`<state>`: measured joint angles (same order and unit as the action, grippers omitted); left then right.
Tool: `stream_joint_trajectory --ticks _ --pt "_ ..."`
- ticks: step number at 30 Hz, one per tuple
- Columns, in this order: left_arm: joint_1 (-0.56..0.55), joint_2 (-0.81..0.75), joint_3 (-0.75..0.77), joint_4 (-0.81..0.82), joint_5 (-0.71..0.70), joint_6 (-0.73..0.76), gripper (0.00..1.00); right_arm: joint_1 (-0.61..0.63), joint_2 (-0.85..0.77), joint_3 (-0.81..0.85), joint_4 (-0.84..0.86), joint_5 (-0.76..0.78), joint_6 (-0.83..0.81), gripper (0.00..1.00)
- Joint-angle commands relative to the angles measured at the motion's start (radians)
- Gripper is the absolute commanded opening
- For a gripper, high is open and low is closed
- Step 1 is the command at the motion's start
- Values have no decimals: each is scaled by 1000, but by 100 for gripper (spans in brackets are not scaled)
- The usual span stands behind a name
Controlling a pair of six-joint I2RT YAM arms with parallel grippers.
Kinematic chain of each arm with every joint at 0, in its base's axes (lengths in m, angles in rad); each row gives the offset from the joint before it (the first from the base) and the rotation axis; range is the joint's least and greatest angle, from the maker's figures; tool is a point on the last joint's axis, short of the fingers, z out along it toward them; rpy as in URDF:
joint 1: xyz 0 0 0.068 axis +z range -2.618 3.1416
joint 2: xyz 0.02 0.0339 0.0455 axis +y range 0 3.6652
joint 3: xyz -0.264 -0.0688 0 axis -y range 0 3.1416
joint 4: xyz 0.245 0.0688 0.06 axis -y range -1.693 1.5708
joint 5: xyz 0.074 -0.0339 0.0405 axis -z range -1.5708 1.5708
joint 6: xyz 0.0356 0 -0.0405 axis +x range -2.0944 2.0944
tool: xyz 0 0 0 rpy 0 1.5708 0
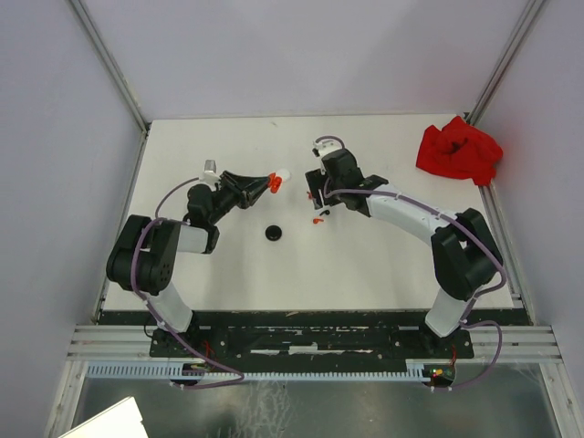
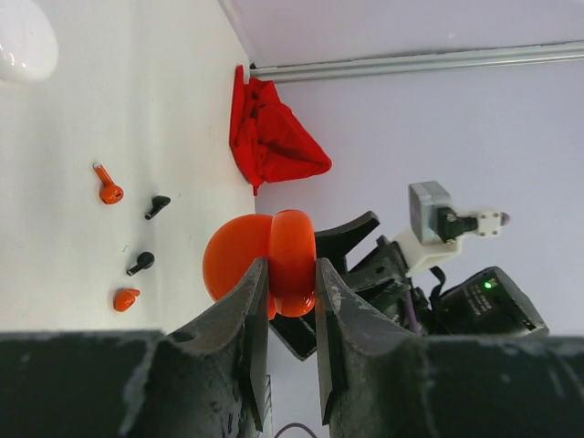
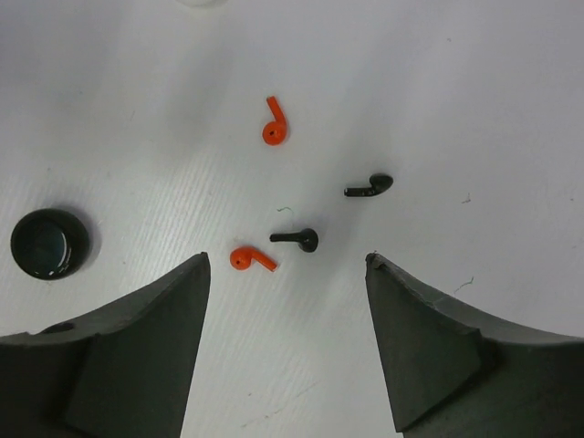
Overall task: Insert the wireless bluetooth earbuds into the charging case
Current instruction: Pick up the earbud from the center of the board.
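Earbuds: two red earbuds [image 3: 274, 123] and two black earbuds [image 3: 297, 239], tiny, comma-shaped, stemmed, lying loose and close together on the white table [image 3: 474, 91].
Left gripper [image 2: 292, 274]: fingers pinching the red charging case [image 2: 239, 260] above the table.
Right gripper [image 3: 287, 260]: fingers spread, over the earbuds.
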<state>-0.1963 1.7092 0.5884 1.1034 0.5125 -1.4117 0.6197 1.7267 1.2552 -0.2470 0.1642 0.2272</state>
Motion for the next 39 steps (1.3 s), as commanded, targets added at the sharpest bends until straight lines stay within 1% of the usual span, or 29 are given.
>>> stream_joint_trajectory --ticks 1,6,11,15,24,32,39 --pt "5 -25 -16 126 -9 -65 3 2 29 51 -102 0 -46 73" --pt "10 -28 -55 163 7 -61 3 3 64 86 -173 -108 -155 67" --pt "23 -8 -77 236 25 -93 3 8 97 105 -203 -155 -249 62" --pt "34 9 -82 274 34 -112 3 11 141 148 -236 -209 -310 56" --pt "73 29 -108 344 50 -149 3 12 229 227 -271 -275 -432 55" --pt "127 4 -162 355 30 -169 3 12 300 315 -350 -278 -474 53" --pt "177 4 -199 392 30 -194 3 15 335 346 -397 -283 -502 52"
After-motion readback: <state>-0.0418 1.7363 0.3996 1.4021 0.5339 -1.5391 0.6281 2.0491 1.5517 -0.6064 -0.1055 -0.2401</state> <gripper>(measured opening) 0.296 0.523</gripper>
